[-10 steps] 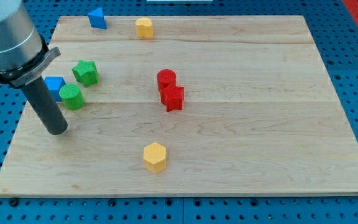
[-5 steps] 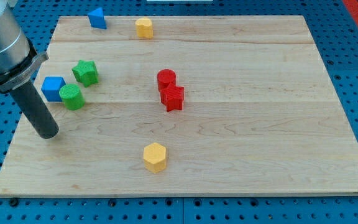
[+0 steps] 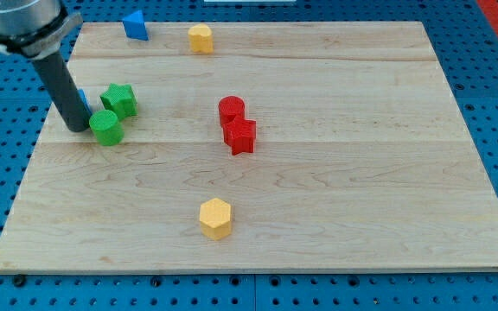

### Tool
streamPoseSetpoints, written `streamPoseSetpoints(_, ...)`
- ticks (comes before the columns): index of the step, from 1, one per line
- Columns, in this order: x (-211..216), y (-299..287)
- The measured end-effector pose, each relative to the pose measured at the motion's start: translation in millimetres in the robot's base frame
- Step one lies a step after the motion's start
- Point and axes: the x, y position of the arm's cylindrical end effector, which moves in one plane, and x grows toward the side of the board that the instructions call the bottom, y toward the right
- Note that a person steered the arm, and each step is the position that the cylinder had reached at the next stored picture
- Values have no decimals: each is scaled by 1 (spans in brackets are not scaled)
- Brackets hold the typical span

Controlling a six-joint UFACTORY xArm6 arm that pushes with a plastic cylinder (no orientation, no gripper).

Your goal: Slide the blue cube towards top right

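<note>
The blue cube [image 3: 83, 100] is almost wholly hidden behind my rod at the view's left; only a thin blue sliver shows at the rod's right edge. My tip [image 3: 78, 128] rests on the board at the cube's near side, right against the left of the green cylinder [image 3: 105, 127]. The green star [image 3: 119, 100] sits just up and right of the cylinder, right of the blue sliver. I cannot tell whether the tip touches the cube.
A blue triangular block [image 3: 134, 25] and a yellow block [image 3: 200, 38] sit near the top edge. A red cylinder [image 3: 231, 110] and a red star [image 3: 241, 136] stand together mid-board. A yellow hexagon [image 3: 215, 217] lies near the bottom. The wooden board [image 3: 361, 173] lies on a blue pegboard.
My rod moved up and a little right, from below-left of the blue cube to in front of it. The cube is now mostly hidden. The green cylinder shifted slightly right.
</note>
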Motion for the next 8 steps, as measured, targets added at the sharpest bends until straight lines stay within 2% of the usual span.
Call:
streamPoseSetpoints(2, 0, -13)
streamPoseSetpoints(3, -2, -38)
streamPoseSetpoints(5, -58, 0)
streamPoseSetpoints(6, -70, -31)
streamPoseSetpoints(7, -90, -39)
streamPoseSetpoints(8, -91, 36)
